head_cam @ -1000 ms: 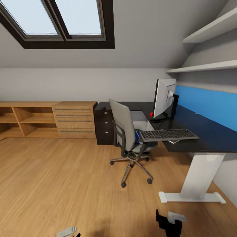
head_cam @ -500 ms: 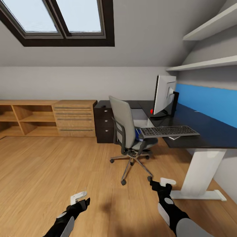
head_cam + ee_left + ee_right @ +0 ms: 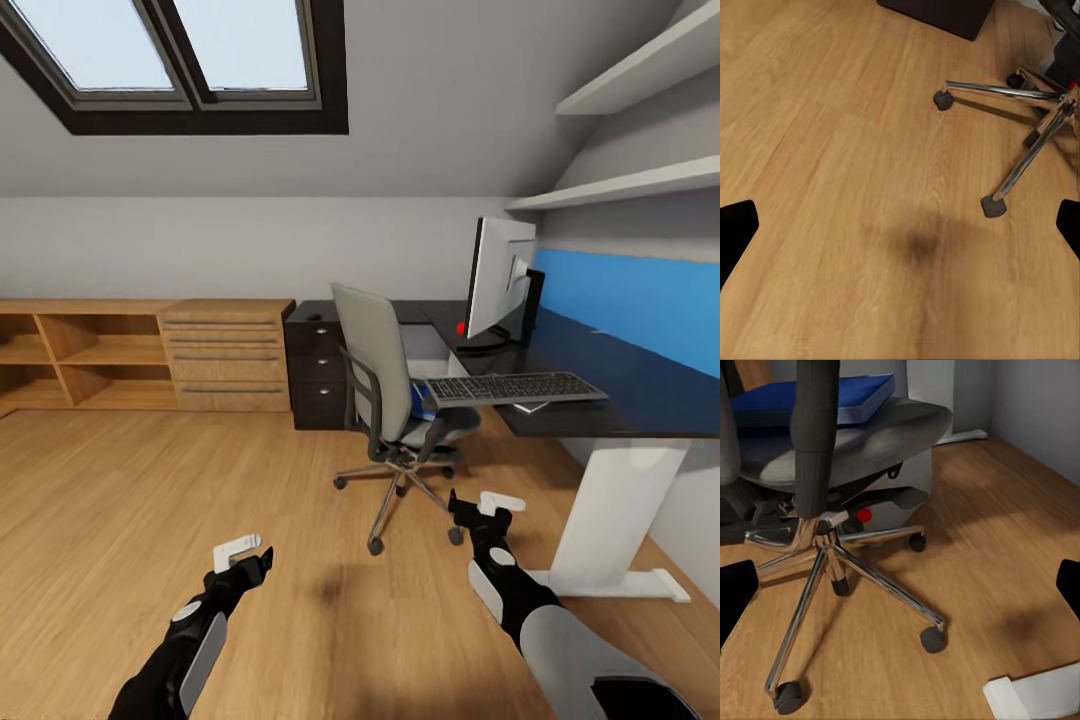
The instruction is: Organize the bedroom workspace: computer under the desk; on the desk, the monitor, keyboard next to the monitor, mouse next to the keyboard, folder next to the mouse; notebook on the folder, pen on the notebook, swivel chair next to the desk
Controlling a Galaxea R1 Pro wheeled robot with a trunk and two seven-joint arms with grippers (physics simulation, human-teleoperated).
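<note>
The grey swivel chair stands in front of the black desk, back toward me. A blue folder lies on its seat, as the right wrist view shows the folder. The keyboard lies at the desk's edge, one end jutting over the chair. The monitor stands on the desk further back. A light grey computer sits behind the chair; its red dot shows under the seat. My left gripper and right gripper hover open over the floor short of the chair's chrome base.
A black drawer unit joins the desk at the back. A light wooden drawer chest and open shelves line the far wall on the left. The desk's white leg and foot stand close to my right gripper. Wall shelves hang above.
Both arms have risen into view and reached forward toward the chair. The head view has shifted slightly, with the chair and desk a little higher in the picture.
</note>
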